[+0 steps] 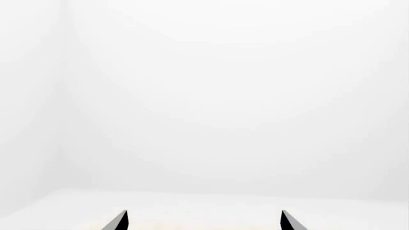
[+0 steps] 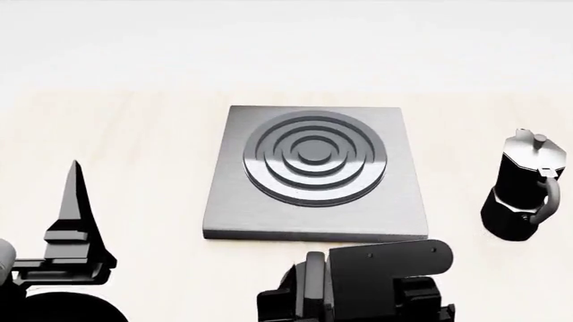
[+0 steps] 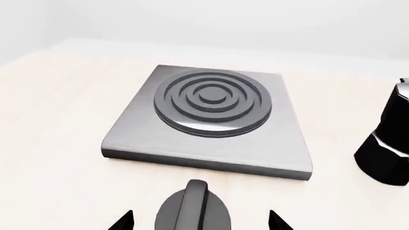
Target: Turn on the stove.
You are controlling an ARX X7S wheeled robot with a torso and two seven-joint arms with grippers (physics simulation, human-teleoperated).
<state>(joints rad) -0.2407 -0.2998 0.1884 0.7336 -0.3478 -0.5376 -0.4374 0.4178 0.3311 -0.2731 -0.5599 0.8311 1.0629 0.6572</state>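
Right under my right pincer (image 3: 199, 220) sits the little black knob (image 3: 193, 211), between its 2 spread tips. Behind it lies the grey stove (image 2: 313, 176), near the table's (image 2: 134, 147) middle. My left pincer (image 1: 203, 221) is spread too, holding nothing.

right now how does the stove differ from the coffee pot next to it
The stove is a flat, square, grey metal slab lying low on the table; the coffee pot is black, faceted and stands upright. The stove carries raised concentric rings on top; the coffee pot has a lid knob and a side handle. The stove sits in the middle, the coffee pot off to its right. Both rest on the same pale table, and nothing is touching either.
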